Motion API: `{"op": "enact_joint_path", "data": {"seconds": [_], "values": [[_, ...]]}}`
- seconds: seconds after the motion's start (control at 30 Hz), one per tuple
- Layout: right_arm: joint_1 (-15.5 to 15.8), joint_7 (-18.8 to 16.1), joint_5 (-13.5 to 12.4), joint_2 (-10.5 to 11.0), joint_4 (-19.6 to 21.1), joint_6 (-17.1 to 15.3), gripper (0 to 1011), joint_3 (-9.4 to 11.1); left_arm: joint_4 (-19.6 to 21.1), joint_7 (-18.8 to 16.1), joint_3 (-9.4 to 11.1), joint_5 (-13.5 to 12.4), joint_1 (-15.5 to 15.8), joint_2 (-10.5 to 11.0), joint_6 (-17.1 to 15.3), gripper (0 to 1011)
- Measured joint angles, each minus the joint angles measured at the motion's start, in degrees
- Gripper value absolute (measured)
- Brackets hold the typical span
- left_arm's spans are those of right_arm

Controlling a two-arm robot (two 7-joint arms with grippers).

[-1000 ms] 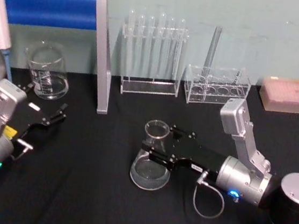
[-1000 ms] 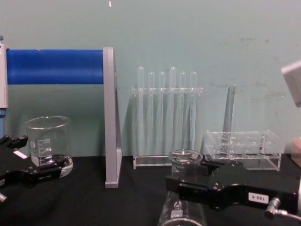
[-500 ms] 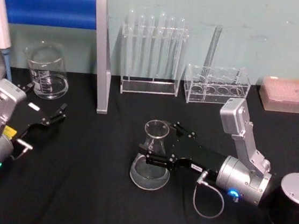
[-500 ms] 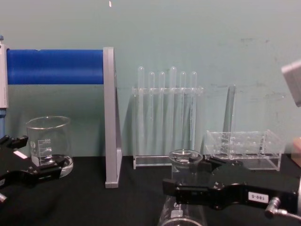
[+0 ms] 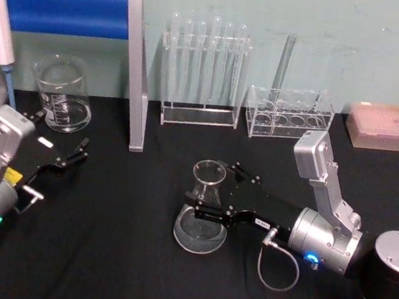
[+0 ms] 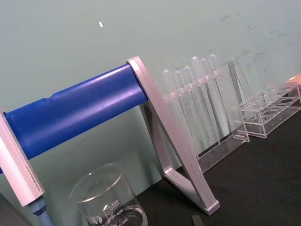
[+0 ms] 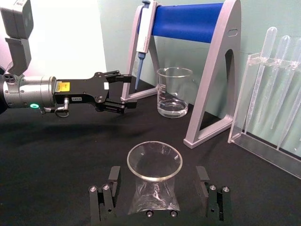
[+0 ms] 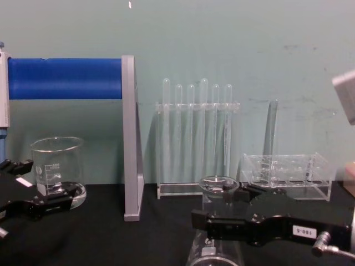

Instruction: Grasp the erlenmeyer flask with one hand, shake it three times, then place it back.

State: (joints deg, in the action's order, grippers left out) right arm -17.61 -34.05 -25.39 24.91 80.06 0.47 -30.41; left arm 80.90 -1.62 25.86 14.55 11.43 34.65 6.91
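The erlenmeyer flask (image 5: 202, 211) stands upright on the black table, near the middle; it is clear glass with a wide base and a flared rim (image 7: 154, 161). My right gripper (image 5: 219, 191) is open and straddles its neck, one finger on each side. The right wrist view shows a gap between each finger (image 7: 113, 178) and the glass. From the chest view the flask (image 8: 219, 189) rises behind the near black finger (image 8: 222, 226). My left gripper (image 5: 65, 154) rests open at the table's left, in front of a beaker, and holds nothing.
A glass beaker (image 5: 63, 95) stands at the back left under a blue-barred pipette stand (image 5: 64, 10) that holds a pipette (image 5: 1, 26). Along the back are a test tube rack (image 5: 203, 70), a second clear rack (image 5: 290, 115) and a pink box (image 5: 382, 126). A black, silver-topped cylinder (image 5: 391, 271) stands front right.
My right gripper has opened wider around the flask's neck. The flask stays in place on the table, and the left arm has not moved.
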Motion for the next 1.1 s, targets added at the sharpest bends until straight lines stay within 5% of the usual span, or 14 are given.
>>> {"op": "enact_joint_path", "data": {"seconds": [0.67,1.1], "values": [[1.90,-0.19,2.81,2.73,2.72,1.30,1000,-0.20,0.00,0.00,0.00,0.00,0.00,0.00,0.00,1001],[7.02,3.70,3.47,6.30,7.29,1.10,1000,4.04,0.00,0.00,0.00,0.00,0.00,0.00,0.00,1001]]}}
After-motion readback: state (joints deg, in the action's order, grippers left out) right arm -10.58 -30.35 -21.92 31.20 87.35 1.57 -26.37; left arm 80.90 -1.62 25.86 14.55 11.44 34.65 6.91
